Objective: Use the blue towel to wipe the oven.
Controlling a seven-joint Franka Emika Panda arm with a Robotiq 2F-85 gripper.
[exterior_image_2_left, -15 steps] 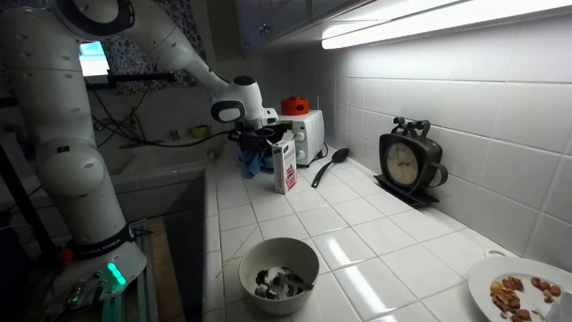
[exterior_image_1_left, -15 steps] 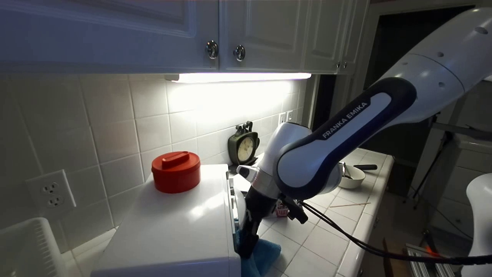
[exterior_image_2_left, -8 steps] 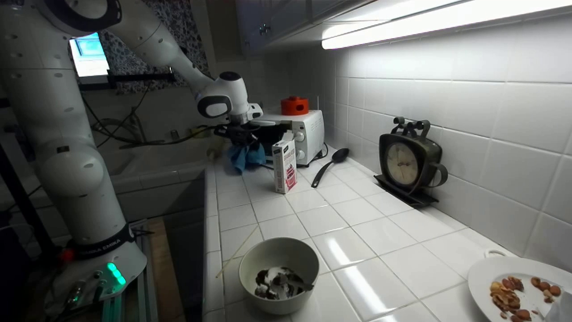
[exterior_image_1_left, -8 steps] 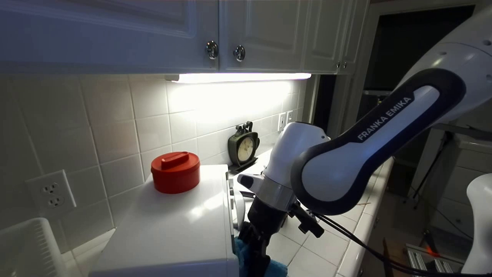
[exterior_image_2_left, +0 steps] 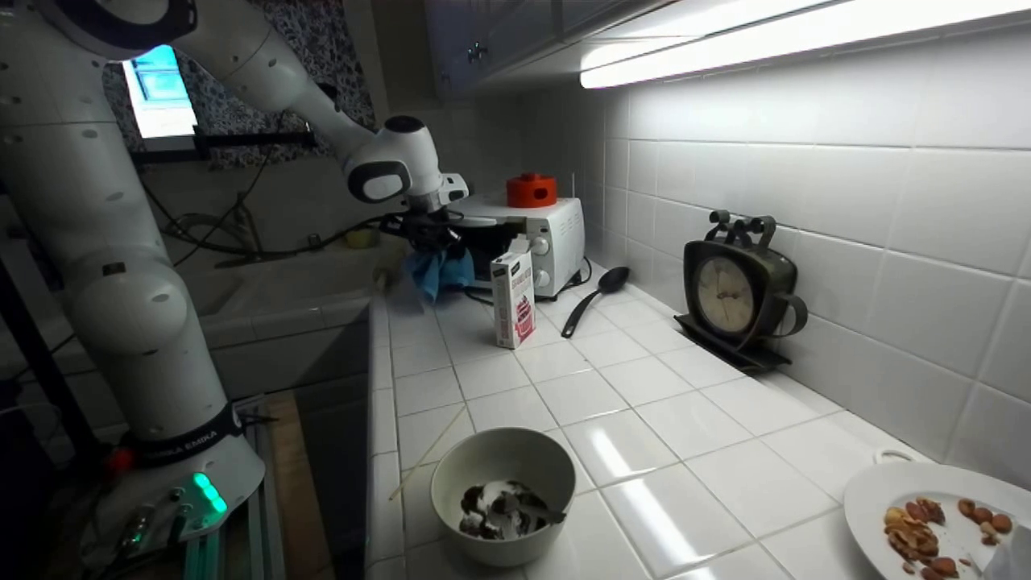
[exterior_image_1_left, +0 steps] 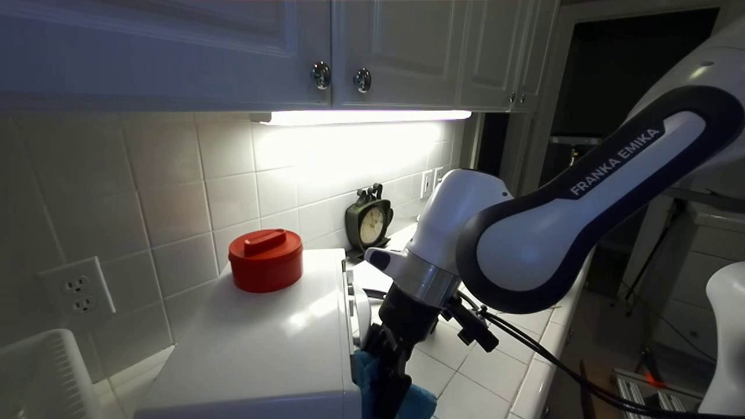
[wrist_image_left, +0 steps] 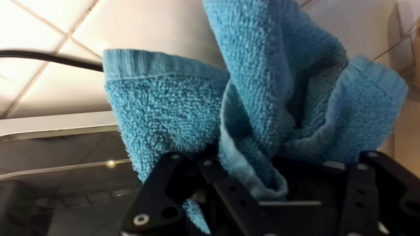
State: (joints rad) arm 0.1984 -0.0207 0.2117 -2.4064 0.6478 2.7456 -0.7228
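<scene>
While nuts [exterior_image_2_left: 912, 538] on plate [exterior_image_2_left: 942, 483], food [exterior_image_2_left: 501, 506] in bowl [exterior_image_2_left: 507, 455], towel [wrist_image_left: 170, 111] in pincer [exterior_image_1_left: 389, 391].

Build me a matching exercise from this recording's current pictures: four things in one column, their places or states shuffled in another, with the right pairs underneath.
Things:
1. blue towel
2. red container
3. black spoon
4. white carton

Places and states:
A. lying on the counter
B. held in the tool
C. standing upright on the counter
D. on top of the white oven

Right pairs: 1-B; 2-D; 3-A; 4-C
</scene>
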